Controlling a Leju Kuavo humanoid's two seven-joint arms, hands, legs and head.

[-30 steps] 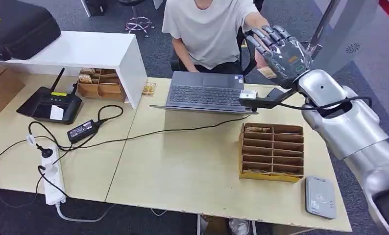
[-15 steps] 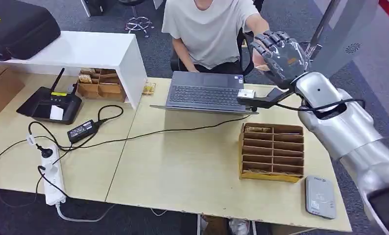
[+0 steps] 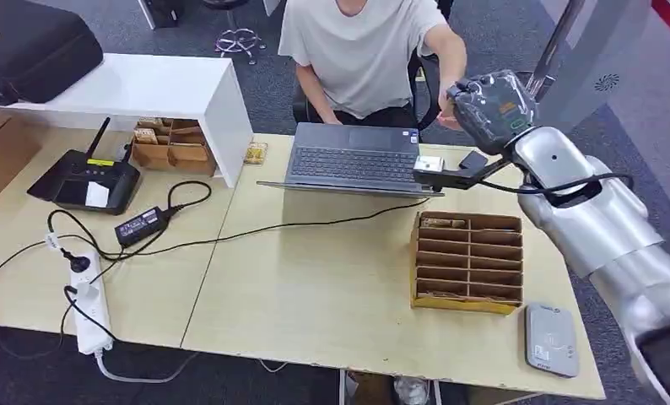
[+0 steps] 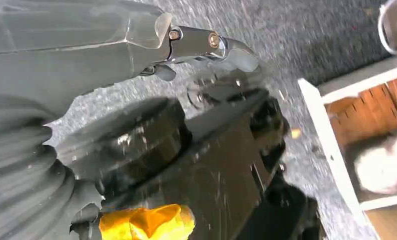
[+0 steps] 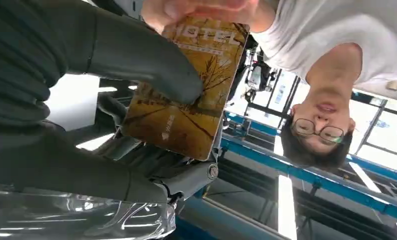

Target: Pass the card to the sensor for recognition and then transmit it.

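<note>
The right robot hand (image 3: 486, 108) is up by the person, its thumb pinning the card (image 5: 189, 90) while the person's hand (image 5: 201, 9) grips it too, so it should hold tight before pulling away.

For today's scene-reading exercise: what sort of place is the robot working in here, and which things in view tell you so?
Probably an office or lab set up as a mock hotel front desk: a person sits at a laptop, a card reader lies on the table, and the right hand holds a card printed "HOTEL".

High head view over table (image 3: 332, 287) (wrist views close, turned)
</note>
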